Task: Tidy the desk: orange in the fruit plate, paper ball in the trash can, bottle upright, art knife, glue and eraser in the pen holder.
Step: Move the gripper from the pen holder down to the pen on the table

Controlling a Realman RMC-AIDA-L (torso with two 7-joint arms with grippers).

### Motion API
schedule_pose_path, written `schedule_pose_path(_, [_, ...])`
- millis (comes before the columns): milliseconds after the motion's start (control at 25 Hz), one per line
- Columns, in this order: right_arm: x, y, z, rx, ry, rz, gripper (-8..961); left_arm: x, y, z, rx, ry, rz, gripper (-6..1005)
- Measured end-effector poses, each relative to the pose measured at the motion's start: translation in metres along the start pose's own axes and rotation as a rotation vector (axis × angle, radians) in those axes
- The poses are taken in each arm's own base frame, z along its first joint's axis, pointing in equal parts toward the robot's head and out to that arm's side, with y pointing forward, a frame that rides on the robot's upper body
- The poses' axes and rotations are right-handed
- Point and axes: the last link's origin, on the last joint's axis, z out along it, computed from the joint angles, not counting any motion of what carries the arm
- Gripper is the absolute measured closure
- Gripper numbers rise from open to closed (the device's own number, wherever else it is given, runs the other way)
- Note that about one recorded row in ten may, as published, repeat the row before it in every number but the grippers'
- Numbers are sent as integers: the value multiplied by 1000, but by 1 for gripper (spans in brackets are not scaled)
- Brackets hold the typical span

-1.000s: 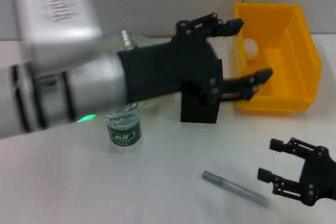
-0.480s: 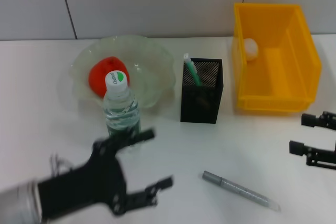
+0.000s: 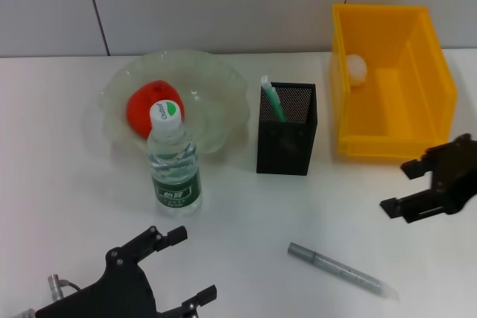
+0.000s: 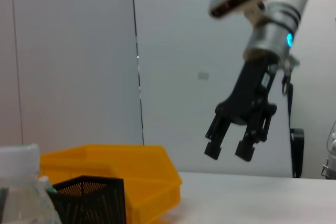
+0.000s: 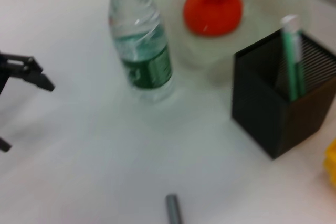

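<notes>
Since half a second ago: left claw drawn lower and nearer the front edge of the desk, fingers spread, empty; right claw shifted inward from the right edge, now just in front of the trash can, fingers apart, empty. Bottle upright with white cap on, standing just in front of the fruit plate. Orange lying in the fruit plate, partly behind the bottle's cap. Paper ball resting inside the trash can against its left wall. Pen holder between fruit plate and trash can, with a green-and-white stick leaning inside. Grey pen-shaped tool lying flat on the desk in front of the pen holder, between the two claws. Eraser not discernible.
</notes>
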Motion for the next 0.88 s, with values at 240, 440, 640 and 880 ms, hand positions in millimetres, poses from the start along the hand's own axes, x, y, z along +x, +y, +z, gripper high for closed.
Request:
schedule_pose_path(240, [-39,23,13,-33,183,-7,291,-1,0,-2,8,-7,-11,170])
schedule_pose_path(440, [-47,38,39,0,320,-127,295,-1,-1,-2,8,-6,-27,170])
schedule_pose_path(640, [-42,47,70,38,392,-204,299,-1,-2,-3,7,-9,-33,170])
schedule_pose_path(880, [-33,54,91,30,444,-235,304,-1,-2,-1,0,-8,-31,170])
